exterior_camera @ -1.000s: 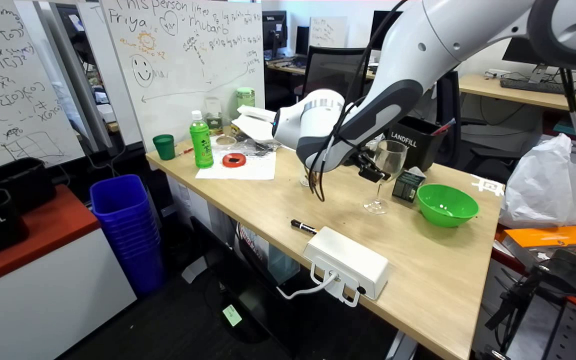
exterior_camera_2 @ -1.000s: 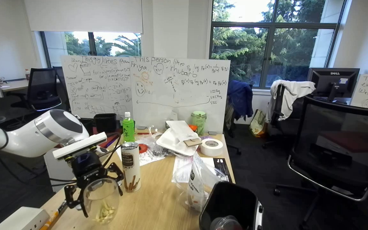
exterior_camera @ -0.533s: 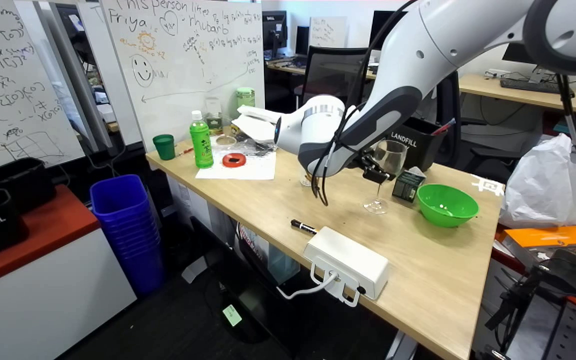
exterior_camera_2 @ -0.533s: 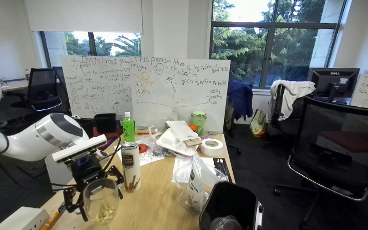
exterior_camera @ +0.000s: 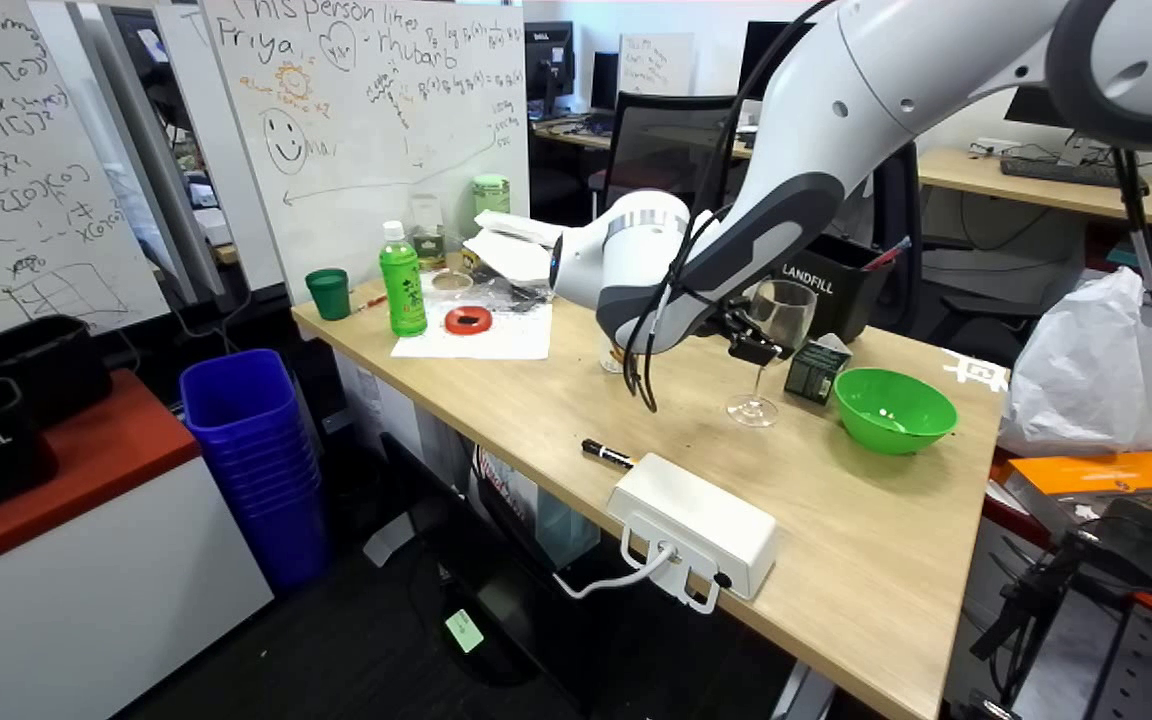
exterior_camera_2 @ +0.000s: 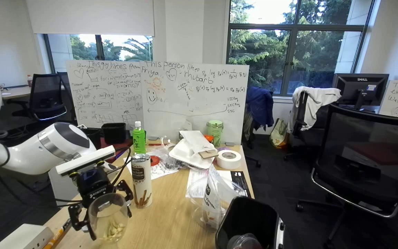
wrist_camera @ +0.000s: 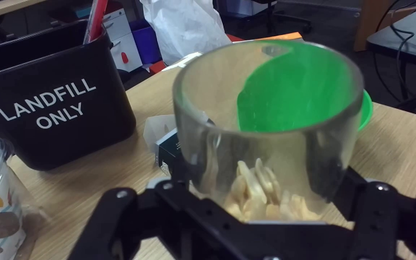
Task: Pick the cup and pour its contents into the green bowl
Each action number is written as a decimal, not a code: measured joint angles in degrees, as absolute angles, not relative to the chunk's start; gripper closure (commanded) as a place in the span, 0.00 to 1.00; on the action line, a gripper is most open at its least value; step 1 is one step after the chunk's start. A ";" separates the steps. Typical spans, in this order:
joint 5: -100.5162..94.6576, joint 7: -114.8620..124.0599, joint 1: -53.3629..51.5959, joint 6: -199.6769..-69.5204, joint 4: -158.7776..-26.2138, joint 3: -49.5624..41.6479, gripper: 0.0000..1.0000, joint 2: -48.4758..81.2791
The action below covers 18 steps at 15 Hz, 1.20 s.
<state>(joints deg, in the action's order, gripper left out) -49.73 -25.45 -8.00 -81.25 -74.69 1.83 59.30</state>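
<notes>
The cup, a clear stemmed glass, stands upright on the table in both exterior views [exterior_camera: 786, 308] [exterior_camera_2: 106, 211]. Pale, chip-like pieces [wrist_camera: 255, 191] lie low inside it. My gripper [exterior_camera_2: 111, 224] has a finger on either side of the glass's round part, and both look pressed to its wall. In the wrist view the glass fills the space between the fingers of my gripper [wrist_camera: 264, 182]. Just beyond it sits the green bowl [wrist_camera: 367, 110], partly seen through the glass. An exterior view shows the green bowl [exterior_camera: 891, 437] near the table's end, a short way from the cup's foot.
A black landfill bin [wrist_camera: 52, 108] stands behind the cup, with a small dark box [exterior_camera: 816, 372] between cup and bowl. A tall white canister [exterior_camera_2: 141, 180] rises beside my gripper. A white box with sockets [exterior_camera: 696, 520] and a marker [exterior_camera: 608, 454] lie toward the front edge.
My arm moved slightly, staying level, around the cup, then stopped. The fingers have since closed in on the glass, which has shifted a tiny bit.
</notes>
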 measured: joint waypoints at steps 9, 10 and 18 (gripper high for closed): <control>-48.69 -25.53 -7.54 -82.01 -74.66 2.87 0.36 56.87; -48.02 -25.55 -7.27 -82.35 -74.79 2.97 0.36 56.12; -33.30 -26.11 -0.84 -89.26 -81.47 4.80 0.36 49.02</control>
